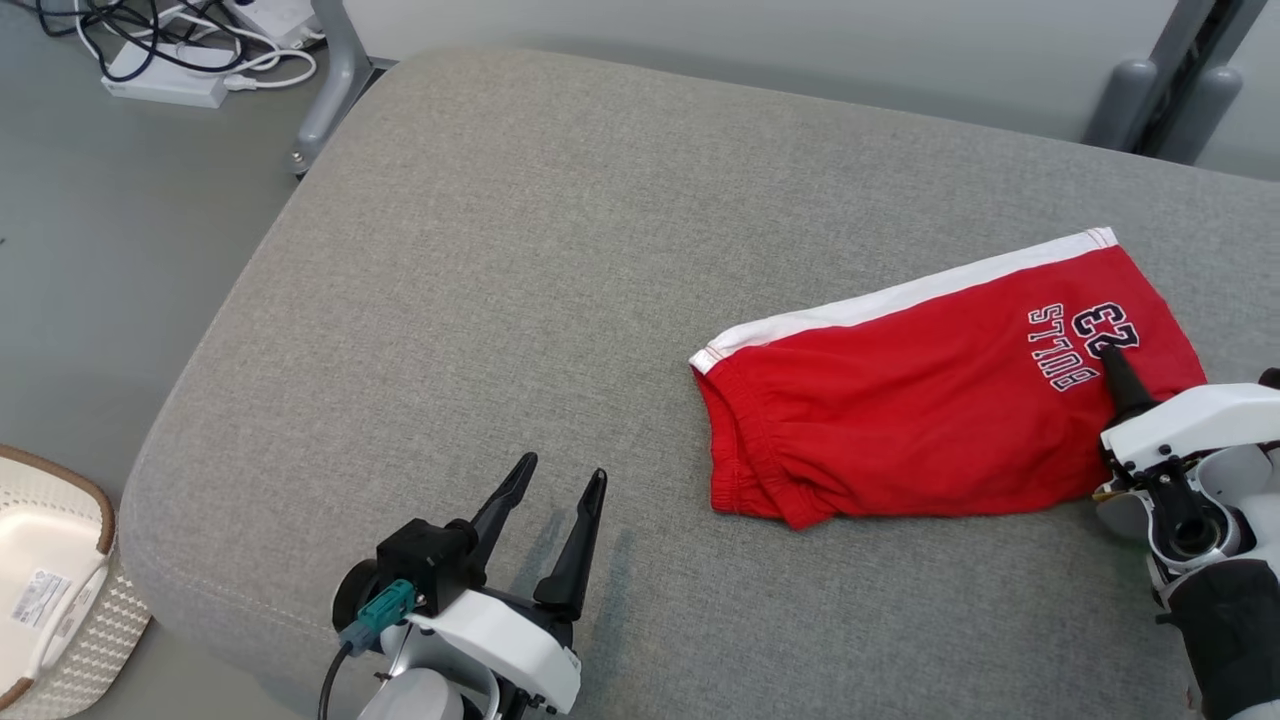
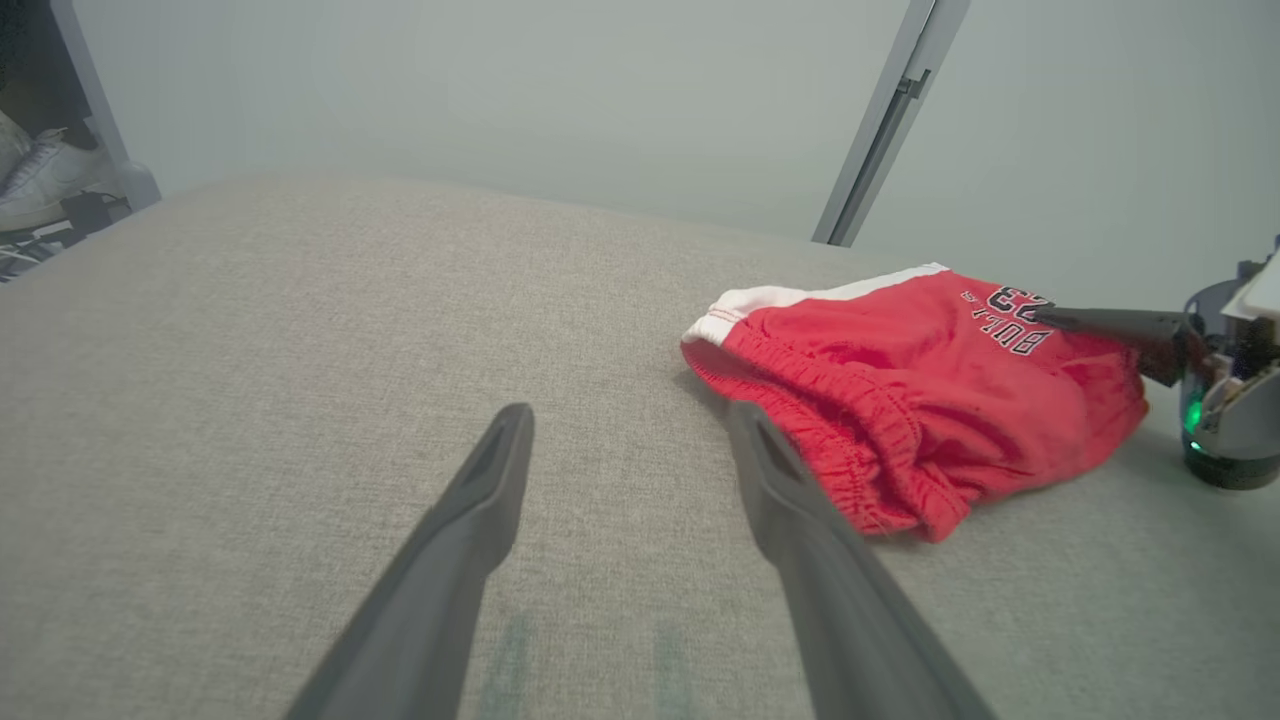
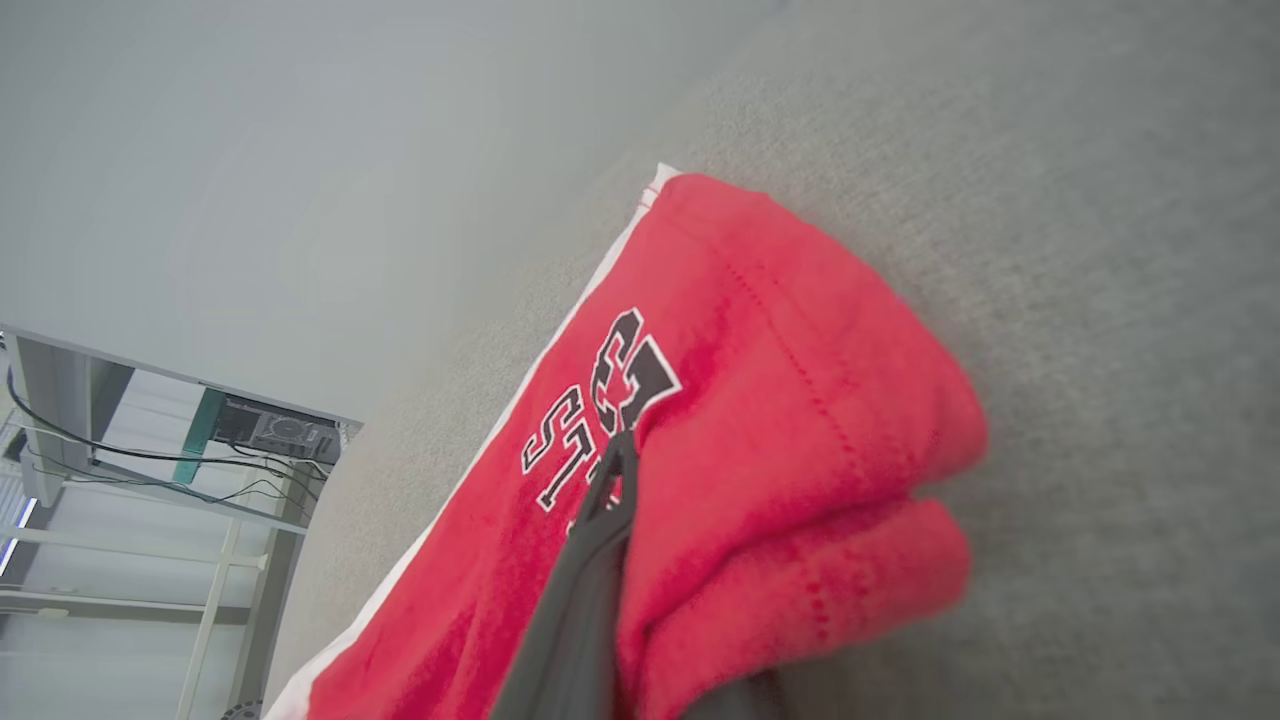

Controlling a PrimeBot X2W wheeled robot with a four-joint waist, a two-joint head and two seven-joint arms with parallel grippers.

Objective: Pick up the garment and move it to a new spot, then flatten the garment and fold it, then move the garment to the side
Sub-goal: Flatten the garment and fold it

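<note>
The garment is a pair of red shorts (image 1: 920, 410) with a white side stripe and dark "BULLS 23" lettering, lying folded on the right part of the grey cushion (image 1: 520, 260). My right gripper (image 1: 1115, 375) is shut on its right end: one dark finger lies on top by the lettering, and the other is hidden under the cloth. The right wrist view shows the shorts (image 3: 780, 380) bunched around that top finger (image 3: 600, 520). My left gripper (image 1: 562, 472) stands open over bare cushion near the front edge, left of the shorts' waistband (image 2: 850, 440), holding nothing (image 2: 630, 420).
The cushion's rounded left and front edges drop to the floor. A white woven basket (image 1: 50, 570) stands on the floor at lower left. A power strip with cables (image 1: 170, 80) and a grey frame leg (image 1: 335, 90) lie beyond the far left corner. Grey posts (image 1: 1150, 100) rise at the back right.
</note>
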